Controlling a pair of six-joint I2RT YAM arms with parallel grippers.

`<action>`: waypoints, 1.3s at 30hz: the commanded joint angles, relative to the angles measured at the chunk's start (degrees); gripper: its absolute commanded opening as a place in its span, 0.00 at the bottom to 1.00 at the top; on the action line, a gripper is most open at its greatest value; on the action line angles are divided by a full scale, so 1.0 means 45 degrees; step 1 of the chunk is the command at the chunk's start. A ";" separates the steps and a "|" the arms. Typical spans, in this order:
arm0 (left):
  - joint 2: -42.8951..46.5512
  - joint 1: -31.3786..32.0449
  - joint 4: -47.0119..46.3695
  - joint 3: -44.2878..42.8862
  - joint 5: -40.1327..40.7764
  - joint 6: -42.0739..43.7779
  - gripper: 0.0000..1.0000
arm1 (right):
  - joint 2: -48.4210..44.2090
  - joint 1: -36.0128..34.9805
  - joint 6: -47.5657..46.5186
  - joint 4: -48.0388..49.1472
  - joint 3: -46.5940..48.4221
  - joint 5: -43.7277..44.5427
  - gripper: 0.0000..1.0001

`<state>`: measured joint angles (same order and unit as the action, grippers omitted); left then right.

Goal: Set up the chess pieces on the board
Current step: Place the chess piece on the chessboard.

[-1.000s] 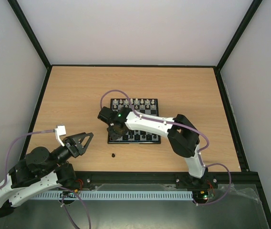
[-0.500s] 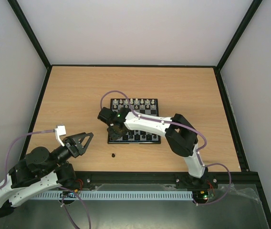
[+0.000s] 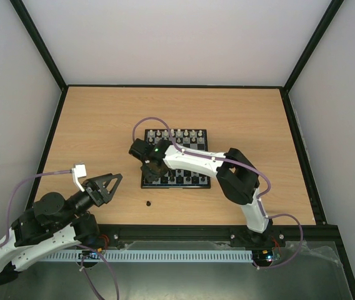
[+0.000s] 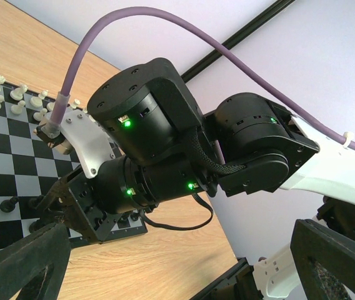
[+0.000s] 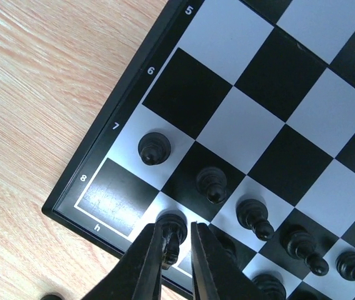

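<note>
The board (image 3: pixel 199 145) lies mid-table. My right gripper (image 3: pixel 153 167) is at its near left corner. In the right wrist view its jaws (image 5: pixel 177 232) stand narrowly apart around a dark chess piece (image 5: pixel 171 220) that stands on a pale square in the corner rank. The left finger touches the piece and a thin gap shows at the right finger. More dark pieces (image 5: pixel 211 183) stand in the rows beside it. One dark piece (image 3: pixel 148 203) lies on the table off the board. My left gripper (image 3: pixel 112 182) is wide open and empty, left of the board.
White pieces (image 3: pixel 176 134) line the board's far side and also show in the left wrist view (image 4: pixel 15 97). The left wrist view is mostly filled by the right arm's wrist (image 4: pixel 146 144). Black frame rails border the table (image 3: pixel 102 125).
The right gripper has shifted very slightly toward the far side over the board's corner. The left arm has not moved.
</note>
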<state>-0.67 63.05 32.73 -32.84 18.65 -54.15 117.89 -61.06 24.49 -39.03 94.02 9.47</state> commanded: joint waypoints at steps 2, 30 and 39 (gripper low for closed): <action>0.0218 -0.0005 0.0012 -0.0275 0.0049 0.0204 1.00 | 0.0107 0.0074 -0.0130 -0.0214 0.0071 -0.0082 0.18; -0.3026 -0.0005 -0.0003 -0.0661 -0.0586 0.0512 0.99 | -0.7613 0.0115 0.0898 0.1768 -0.5728 -0.0485 0.70; -0.8144 0.0001 0.1880 -0.1836 -0.1308 0.0772 0.99 | -1.0208 0.0163 0.1571 0.2426 -0.8131 -0.0602 0.73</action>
<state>-29.15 63.05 34.92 -36.80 14.66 -52.49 77.25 -60.69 29.58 -29.43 60.80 6.85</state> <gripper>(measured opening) 0.994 0.724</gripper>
